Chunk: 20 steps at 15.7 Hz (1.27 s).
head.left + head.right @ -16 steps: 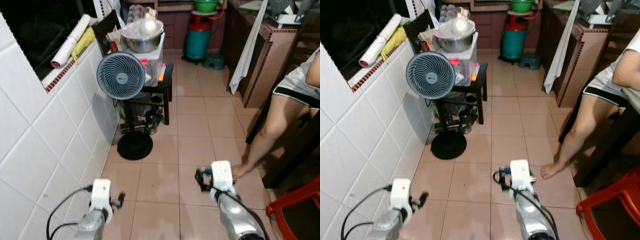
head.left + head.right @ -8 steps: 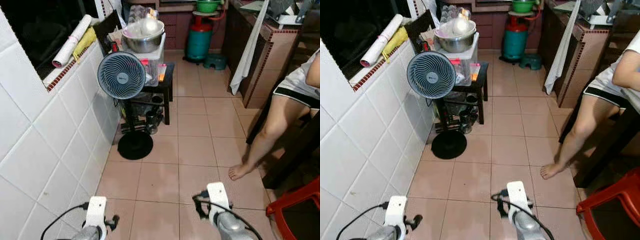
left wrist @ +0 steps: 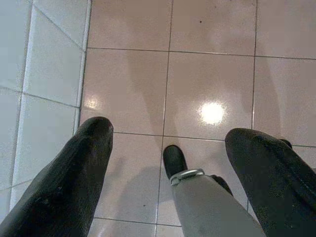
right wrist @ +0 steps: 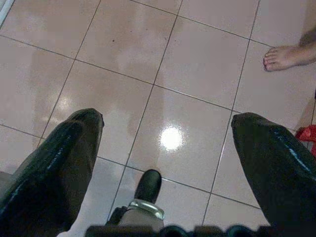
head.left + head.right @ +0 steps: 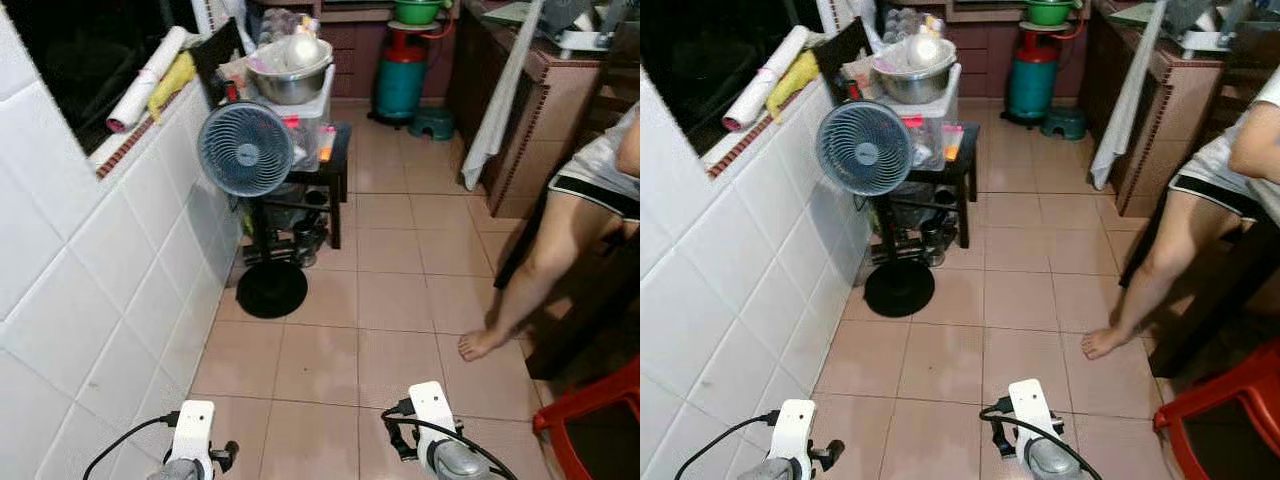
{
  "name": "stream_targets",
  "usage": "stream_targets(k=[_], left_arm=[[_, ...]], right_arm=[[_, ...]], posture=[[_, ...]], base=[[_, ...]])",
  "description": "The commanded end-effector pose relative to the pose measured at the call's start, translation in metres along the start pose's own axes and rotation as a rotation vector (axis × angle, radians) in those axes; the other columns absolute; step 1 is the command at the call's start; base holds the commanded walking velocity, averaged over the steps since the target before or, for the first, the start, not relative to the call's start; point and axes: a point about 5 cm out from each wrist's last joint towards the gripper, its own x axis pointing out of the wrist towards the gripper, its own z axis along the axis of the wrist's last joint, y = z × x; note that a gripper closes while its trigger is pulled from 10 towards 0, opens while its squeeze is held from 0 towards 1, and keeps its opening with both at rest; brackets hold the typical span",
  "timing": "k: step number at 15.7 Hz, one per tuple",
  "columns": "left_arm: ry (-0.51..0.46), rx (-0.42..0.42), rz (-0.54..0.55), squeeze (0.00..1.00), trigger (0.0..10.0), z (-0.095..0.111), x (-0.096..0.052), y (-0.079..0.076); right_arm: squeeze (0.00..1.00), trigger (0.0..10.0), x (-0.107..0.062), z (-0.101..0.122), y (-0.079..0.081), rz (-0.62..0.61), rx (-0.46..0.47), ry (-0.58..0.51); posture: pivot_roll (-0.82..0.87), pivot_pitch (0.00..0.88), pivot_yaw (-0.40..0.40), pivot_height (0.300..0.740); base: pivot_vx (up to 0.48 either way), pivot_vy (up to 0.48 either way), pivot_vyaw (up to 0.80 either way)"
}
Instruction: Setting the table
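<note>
Looking down from the head, a desk fan (image 5: 245,150) stands by the tiled wall; what may be a steel bowl (image 5: 290,75) sits behind it. Left end effector (image 3: 168,143) hangs spread wide, empty, over floor tiles (image 3: 212,84). Right end effector (image 4: 165,123), equally wide and empty, hangs near a person's bare foot (image 4: 289,55).

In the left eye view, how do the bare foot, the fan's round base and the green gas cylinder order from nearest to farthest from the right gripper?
From the right gripper:
1. Bare foot, just ahead, to the right.
2. Fan's round base, ahead-left by the tiled wall.
3. Green gas cylinder, at the far end.
</note>
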Motion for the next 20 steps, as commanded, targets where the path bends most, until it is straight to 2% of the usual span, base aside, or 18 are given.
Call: stream_targets(k=[1, 9, 15, 20], left_arm=[[0.019, 0.016, 0.011, 0.0, 10.0, -0.001, 0.0, 0.001], [0.022, 0.047, -0.01, 0.0, 10.0, -0.002, 0.0, -0.003], [0.03, 0.059, -0.004, 0.0, 10.0, -0.011, -0.005, 0.016], [0.024, 0.026, 0.011, 0.0, 10.0, -0.009, -0.005, 0.017]], right_arm=[[0.0, 10.0, 0.0, -0.002, 0.004, 0.016, -0.019, 0.014], [0.0, 10.0, -0.001, -0.009, 0.004, 0.01, -0.02, 0.042], [0.0, 10.0, -0.002, -0.012, 0.002, 0.001, -0.025, 0.054], [0.0, 10.0, -0.003, -0.014, 0.003, 0.003, -0.038, 0.061]], posture=[[-0.03, 0.0, 0.037, 0.74], [-0.04, 0.0, 0.04, 0.74], [-0.04, 0.0, 0.043, 0.74], [-0.04, 0.0, 0.043, 0.74]], base=[[0.289, 0.311, 0.0], [0.298, 0.313, 0.0], [0.307, 0.298, -0.66], [0.11, 0.055, 0.0]])
